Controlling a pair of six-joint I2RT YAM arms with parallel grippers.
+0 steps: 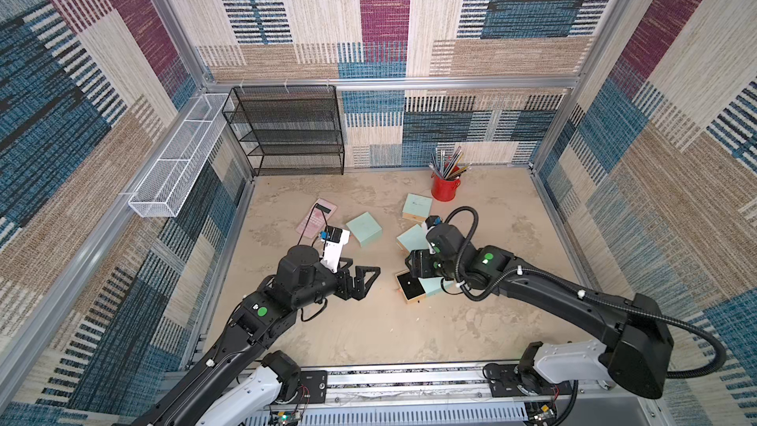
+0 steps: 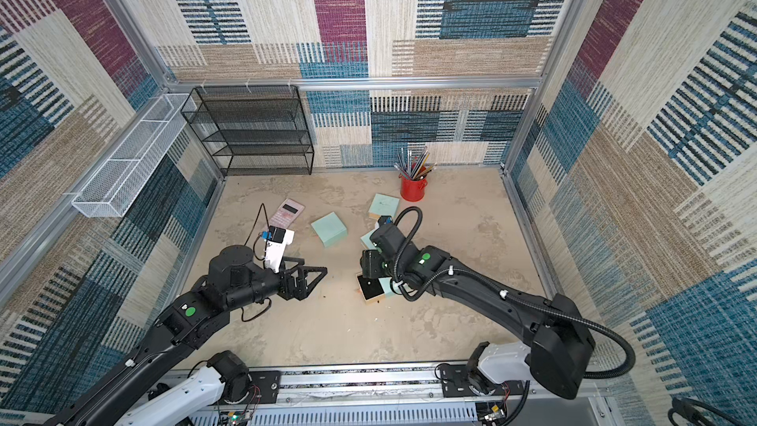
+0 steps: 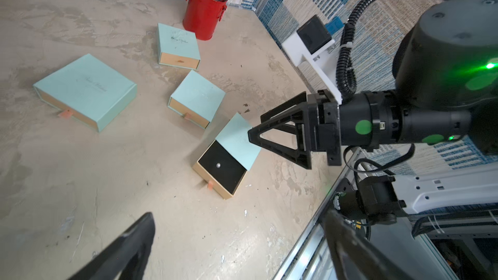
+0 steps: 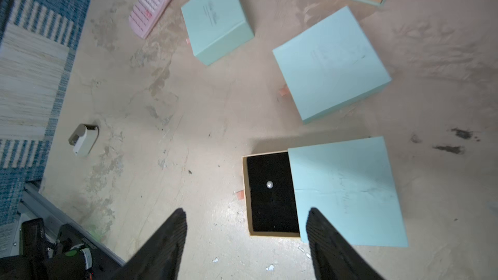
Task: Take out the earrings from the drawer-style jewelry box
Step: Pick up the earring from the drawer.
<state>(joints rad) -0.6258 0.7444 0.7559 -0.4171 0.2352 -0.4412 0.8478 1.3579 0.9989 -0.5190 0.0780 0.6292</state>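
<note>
**One pearl earring lies in the half-open drawer, both grippers are empty**

The earring (image 4: 269,184), a small round white bead, sits on the black lining of the drawer (image 4: 270,215), about in the middle of the part that shows. The drawer is pulled partly out of its mint-green box (image 4: 347,192). Taking the far wall as 12 o'clock in both top views, it comes out toward 9 o'clock. A small pink tab is on its front edge. The box lies flat near the middle of the table (image 1: 368,333).

The right gripper (image 4: 246,241) hangs above the box, near the place where the drawer leaves it. Its jaws are wide apart and nothing is between them. It touches neither the drawer nor the earring. Its arm comes in from 4 o'clock.

The left gripper (image 1: 362,266) is at 9 o'clock from the box, near but apart from it. Its jaws are also spread wide and hold nothing.

Some small white bits (image 4: 270,267) lie on the table just beside the drawer. I cannot tell what they are.

Three closed boxes (image 1: 364,229) of the same green lie from 11 to 12 o'clock of the open one. A pink calculator (image 1: 317,217) is at 10 o'clock, and a red cup (image 1: 445,188) with pencils stands at 1 o'clock, close to the far wall
</note>
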